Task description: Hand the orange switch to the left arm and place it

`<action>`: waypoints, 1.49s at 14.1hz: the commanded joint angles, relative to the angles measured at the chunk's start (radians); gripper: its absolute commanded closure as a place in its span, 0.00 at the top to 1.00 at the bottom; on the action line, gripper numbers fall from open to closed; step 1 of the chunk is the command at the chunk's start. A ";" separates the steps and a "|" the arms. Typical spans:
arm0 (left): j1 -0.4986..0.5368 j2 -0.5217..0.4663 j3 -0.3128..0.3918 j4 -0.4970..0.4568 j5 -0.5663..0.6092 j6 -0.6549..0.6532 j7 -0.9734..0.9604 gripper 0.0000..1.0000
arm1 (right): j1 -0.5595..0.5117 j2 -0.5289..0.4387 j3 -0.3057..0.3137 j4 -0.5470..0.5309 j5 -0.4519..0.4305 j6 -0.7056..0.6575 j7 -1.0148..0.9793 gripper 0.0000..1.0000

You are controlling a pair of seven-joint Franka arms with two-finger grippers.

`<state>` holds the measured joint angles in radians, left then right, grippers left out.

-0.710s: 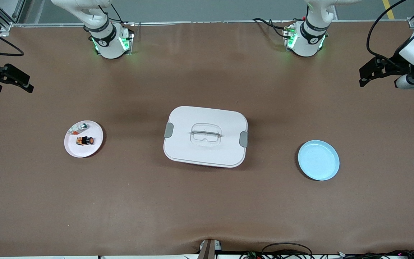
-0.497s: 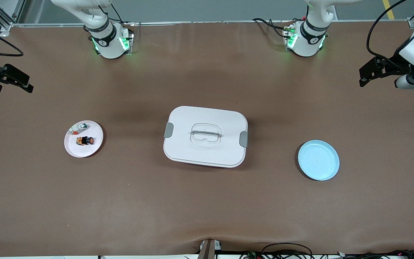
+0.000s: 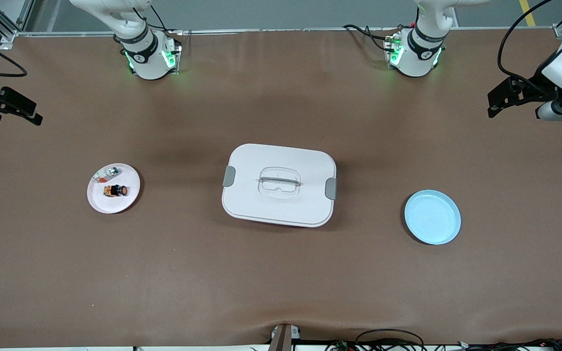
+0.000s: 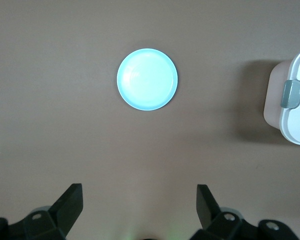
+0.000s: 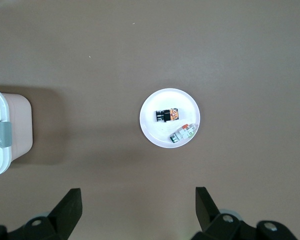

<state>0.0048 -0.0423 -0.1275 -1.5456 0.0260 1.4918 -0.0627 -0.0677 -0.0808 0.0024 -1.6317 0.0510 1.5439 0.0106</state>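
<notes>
Glossy white rounded box (image 3: 279, 185), orange switch (image 3: 116, 190) on round plate (image 3: 113, 203), left hand (image 4: 139, 207), right hand (image 5: 137, 207) spread, empty.

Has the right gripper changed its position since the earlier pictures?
Yes, slightly. In the front view the right gripper has drifted toward the table's edge at the right arm's end, away from the pink plate.

Big white box (image 3: 279, 185) sits mid-table, right between pink plate (image 3: 113, 188) and blue plate (image 3: 432, 217). It blocks my straight path. Bare brown table (image 3: 281, 282) all around box, wide room nearer front camera and near my bases.
</notes>
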 commanded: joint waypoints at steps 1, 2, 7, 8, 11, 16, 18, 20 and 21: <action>0.004 0.004 0.002 0.009 -0.012 0.002 0.018 1.00 | -0.011 -0.030 0.008 -0.023 0.012 -0.005 0.012 1.00; 0.004 0.006 0.002 0.009 -0.011 0.002 0.018 1.00 | -0.011 -0.030 0.008 -0.023 0.012 -0.005 0.012 1.00; 0.006 0.013 0.003 0.006 -0.012 0.001 0.018 1.00 | -0.006 -0.030 0.010 -0.023 0.012 -0.005 0.035 1.00; 0.006 0.013 0.003 0.002 -0.012 0.001 0.018 1.00 | -0.006 -0.030 0.010 -0.023 0.012 -0.004 0.034 1.00; 0.003 0.013 0.003 0.001 -0.014 0.002 0.015 1.00 | -0.006 -0.027 0.010 -0.022 0.012 -0.005 0.034 1.00; 0.003 0.013 0.002 -0.002 -0.015 0.001 0.012 1.00 | -0.010 -0.010 0.011 0.009 0.003 -0.024 0.035 1.00; 0.003 0.013 0.003 -0.002 -0.015 0.002 0.012 1.00 | -0.007 0.024 0.011 0.013 -0.008 -0.048 0.029 1.00; 0.003 0.013 0.002 -0.002 -0.015 0.002 0.014 1.00 | -0.012 0.050 0.011 0.010 -0.007 -0.053 0.031 1.00; 0.003 0.013 0.002 -0.002 -0.015 0.002 0.014 1.00 | -0.017 0.084 0.010 0.022 -0.005 -0.056 0.020 1.00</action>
<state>0.0055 -0.0253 -0.1263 -1.5473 0.0260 1.4918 -0.0627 -0.0679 -0.0513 0.0049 -1.6333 0.0514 1.5022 0.0294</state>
